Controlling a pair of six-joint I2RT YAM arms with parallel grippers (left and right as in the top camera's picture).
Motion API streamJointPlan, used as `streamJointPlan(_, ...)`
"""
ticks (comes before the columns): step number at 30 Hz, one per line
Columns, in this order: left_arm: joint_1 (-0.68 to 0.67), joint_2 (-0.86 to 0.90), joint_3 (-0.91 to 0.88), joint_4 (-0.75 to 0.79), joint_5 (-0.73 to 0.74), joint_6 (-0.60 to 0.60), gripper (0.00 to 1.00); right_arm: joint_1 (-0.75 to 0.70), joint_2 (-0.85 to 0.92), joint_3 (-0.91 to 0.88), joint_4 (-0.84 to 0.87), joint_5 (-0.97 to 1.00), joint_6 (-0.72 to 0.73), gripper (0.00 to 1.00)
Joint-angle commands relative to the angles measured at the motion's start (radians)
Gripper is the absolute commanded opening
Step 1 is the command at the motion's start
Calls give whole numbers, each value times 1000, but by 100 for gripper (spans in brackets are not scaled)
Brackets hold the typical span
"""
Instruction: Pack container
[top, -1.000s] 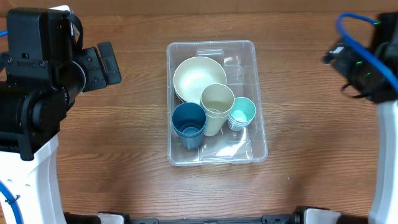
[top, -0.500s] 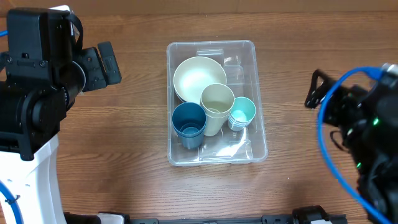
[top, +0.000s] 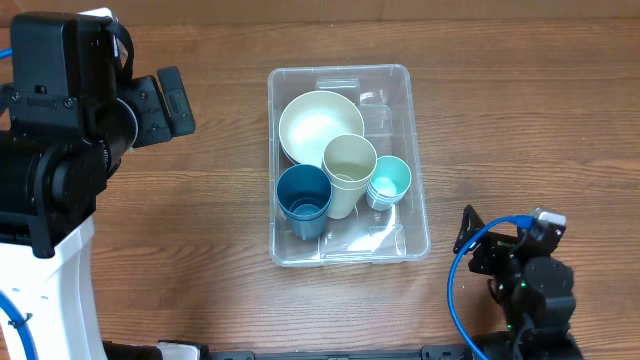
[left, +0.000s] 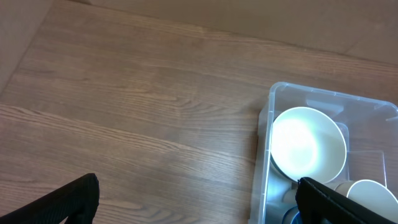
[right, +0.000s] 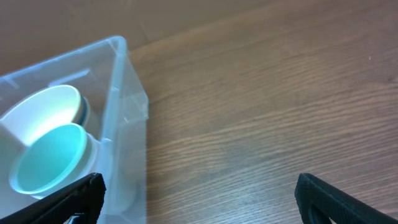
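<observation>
- Container (top: 385, 240): centre of desk (top: 200, 230), between arms.
- Contents: cream bowl (top: 318, 122) at far end; cream cup (top: 349, 160), dark blue cup (top: 303, 192) and teal cup (top: 391, 177) packed close together at near end.
- Left claw (left: 199, 208): fingers spread wide, nothing held, above bare desk left of container.
- Right claw (right: 199, 202): fingers spread wide, nothing held, near container's near right corner.

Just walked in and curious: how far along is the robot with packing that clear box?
Done: a white bowl, cream cup, dark blue cup and teal cup sit inside the container. In hand: nothing; the left gripper and right gripper hang open and empty, off to its sides. Left: no loose item shows on the table, so packing looks about finished.
</observation>
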Motion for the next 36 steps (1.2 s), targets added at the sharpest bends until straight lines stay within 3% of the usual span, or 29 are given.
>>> streamJointPlan(1,5,-3,14,0,-6,-2,100,-12,-77,-80,37,1,-7,100)
streamJointPlan(9,5,-3,14,0,-6,-2,100,-12,-213,-205,42,0,-7,100)
streamJointPlan(33,6,-6,14,-2,-9,0,100,-12,-217,-226,45,0,-7,100)
streamJointPlan(36,14,-24,3,46,-102,39,100,-12,-217,-226,45,0,-7,100)
